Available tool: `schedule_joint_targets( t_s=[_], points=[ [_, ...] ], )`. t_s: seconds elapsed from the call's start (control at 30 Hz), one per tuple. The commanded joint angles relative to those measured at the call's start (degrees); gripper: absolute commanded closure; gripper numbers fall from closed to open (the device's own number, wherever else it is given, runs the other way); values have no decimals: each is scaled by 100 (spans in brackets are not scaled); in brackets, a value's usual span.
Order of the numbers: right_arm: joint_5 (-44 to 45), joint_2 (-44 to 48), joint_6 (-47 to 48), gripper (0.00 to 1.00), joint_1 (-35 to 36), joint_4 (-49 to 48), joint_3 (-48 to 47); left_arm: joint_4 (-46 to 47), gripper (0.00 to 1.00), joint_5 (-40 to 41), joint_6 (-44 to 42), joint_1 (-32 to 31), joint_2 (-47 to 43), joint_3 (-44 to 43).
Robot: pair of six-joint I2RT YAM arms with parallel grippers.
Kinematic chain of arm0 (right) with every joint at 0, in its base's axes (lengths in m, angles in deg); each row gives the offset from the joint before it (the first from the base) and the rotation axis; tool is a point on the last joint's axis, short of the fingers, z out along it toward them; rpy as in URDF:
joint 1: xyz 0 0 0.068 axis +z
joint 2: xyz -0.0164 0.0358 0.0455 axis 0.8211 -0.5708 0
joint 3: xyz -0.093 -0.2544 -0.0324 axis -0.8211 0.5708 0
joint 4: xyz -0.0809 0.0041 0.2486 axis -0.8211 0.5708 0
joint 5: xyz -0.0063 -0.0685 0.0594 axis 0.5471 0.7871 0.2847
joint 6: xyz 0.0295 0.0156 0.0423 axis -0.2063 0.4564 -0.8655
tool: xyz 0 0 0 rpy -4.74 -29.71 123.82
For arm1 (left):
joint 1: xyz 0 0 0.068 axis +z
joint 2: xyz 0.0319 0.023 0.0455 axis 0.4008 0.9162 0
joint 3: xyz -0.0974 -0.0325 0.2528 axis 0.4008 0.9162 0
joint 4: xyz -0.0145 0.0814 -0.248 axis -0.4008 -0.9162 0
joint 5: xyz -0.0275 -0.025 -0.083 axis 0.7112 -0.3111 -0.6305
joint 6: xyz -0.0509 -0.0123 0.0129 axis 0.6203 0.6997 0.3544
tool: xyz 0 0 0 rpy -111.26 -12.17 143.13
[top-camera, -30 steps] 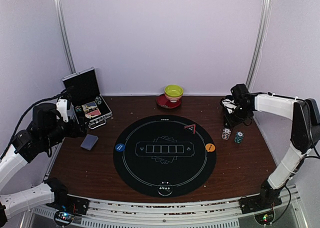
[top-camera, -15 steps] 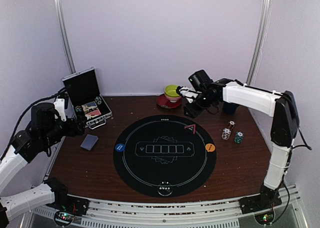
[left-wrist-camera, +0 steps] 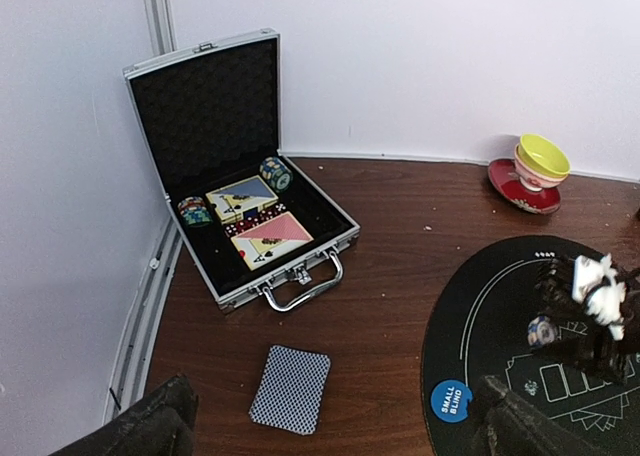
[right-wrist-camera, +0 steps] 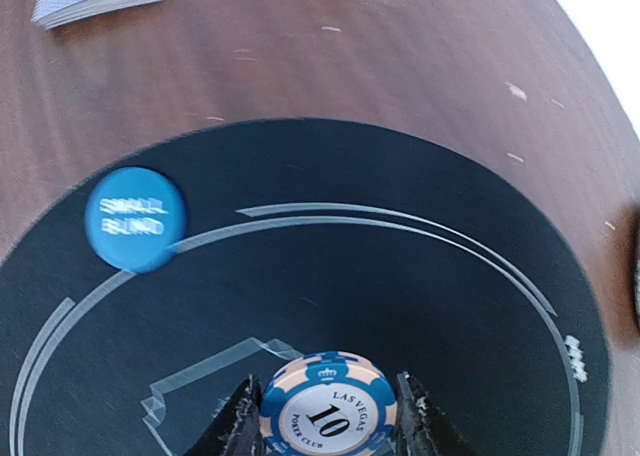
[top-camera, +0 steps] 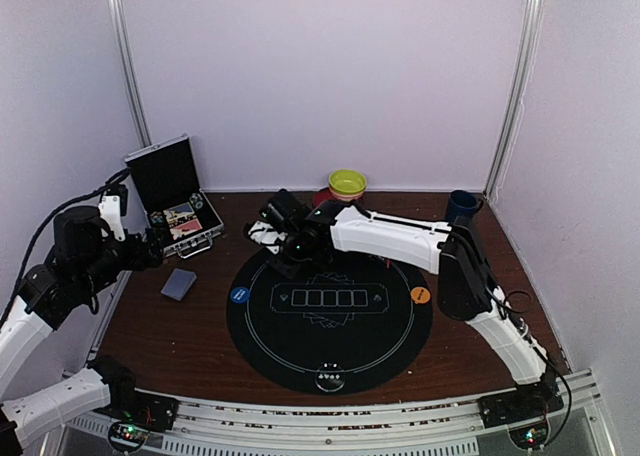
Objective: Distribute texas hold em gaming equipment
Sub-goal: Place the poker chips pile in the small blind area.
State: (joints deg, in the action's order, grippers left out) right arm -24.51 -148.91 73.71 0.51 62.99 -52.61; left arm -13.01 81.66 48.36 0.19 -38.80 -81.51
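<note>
A stack of poker chips with a blue-and-white "10" on top (right-wrist-camera: 325, 408) is pinched in my right gripper (right-wrist-camera: 325, 421), just above the upper left part of the black round mat (right-wrist-camera: 420, 276). From above, that gripper (top-camera: 283, 241) is stretched far left across the mat (top-camera: 330, 341); the left wrist view shows the same stack (left-wrist-camera: 541, 330). A blue-backed deck of cards (left-wrist-camera: 290, 388) lies on the wood below my open left gripper (left-wrist-camera: 330, 438), which holds nothing. The blue "small blind" button (top-camera: 240, 295) and the orange button (top-camera: 421, 295) sit on the mat's edges.
An open metal case (left-wrist-camera: 240, 176) with cards and chip stacks stands at the back left. The yellow-green bowl (top-camera: 347, 184) on its red saucer is at the back centre, and a dark blue mug (top-camera: 461, 204) is at the back right. White walls surround the table.
My right arm has swung from the far right side all the way left across the mat, carrying the chip stack. The left arm has barely shifted.
</note>
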Motion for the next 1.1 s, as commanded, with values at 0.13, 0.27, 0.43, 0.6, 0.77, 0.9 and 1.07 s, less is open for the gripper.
schedule_joint_targets(
  t_s=[0.13, 0.27, 0.43, 0.6, 0.77, 0.9, 1.07],
  points=[
    [193, -476, -282, 68, 202, -839, -522, 310, 2, -11, -11, 76, -69, 59],
    [199, -708, -250, 68, 214, -867, -543, 313, 2, -2, -11, 76, -69, 59],
    [122, -953, -325, 68, 233, -903, -746, 316, 2, -7, -11, 94, -39, 59],
    [193, -1095, -319, 68, 266, -1032, -868, 321, 2, -61, -9, 171, 27, 59],
    [178, -1260, -311, 68, 282, -981, -963, 327, 2, -71, -9, 217, 44, 67],
    [122, -1342, -315, 65, 275, -936, -992, 321, 2, -110, -18, 239, 97, 59],
    [67, -1388, -305, 61, 286, -886, -1012, 327, 2, -164, -36, 261, 105, 59]
  ],
)
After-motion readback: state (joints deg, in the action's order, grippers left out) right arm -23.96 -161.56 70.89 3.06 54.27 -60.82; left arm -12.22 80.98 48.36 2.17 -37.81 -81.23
